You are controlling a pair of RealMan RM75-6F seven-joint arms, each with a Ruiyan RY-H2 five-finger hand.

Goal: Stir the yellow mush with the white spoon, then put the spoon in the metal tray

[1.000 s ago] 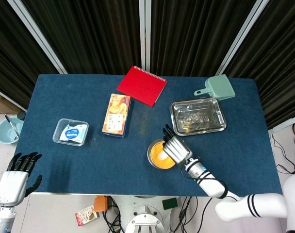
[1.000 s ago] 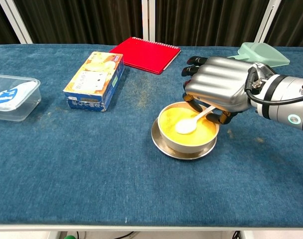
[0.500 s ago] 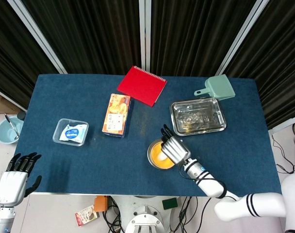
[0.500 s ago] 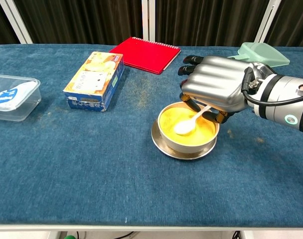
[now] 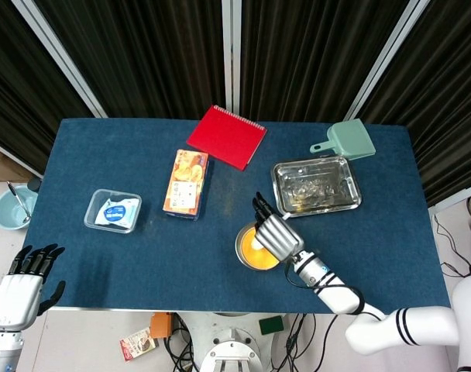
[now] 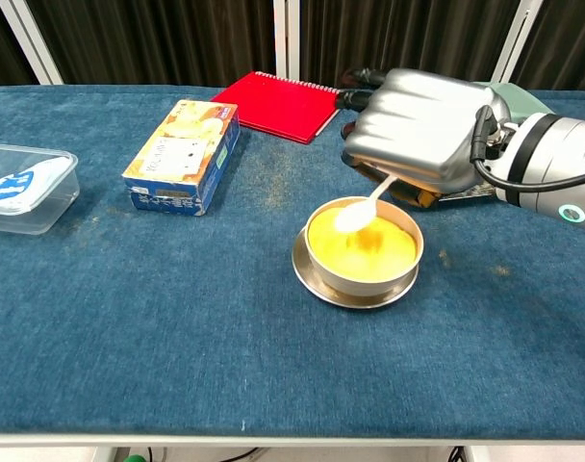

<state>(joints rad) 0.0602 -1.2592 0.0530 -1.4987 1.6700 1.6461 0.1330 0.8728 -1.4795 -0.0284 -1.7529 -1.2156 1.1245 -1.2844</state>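
Your right hand [image 6: 418, 144] pinches the white spoon [image 6: 362, 208] above the mush; the metal tray [image 5: 316, 185] lies just upper right in the head view.

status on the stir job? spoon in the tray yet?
Not yet. The right hand holds the white spoon, its bowl raised at the surface of the yellow mush. Whether stirring is finished is unclear. Left: spoon into the metal tray.
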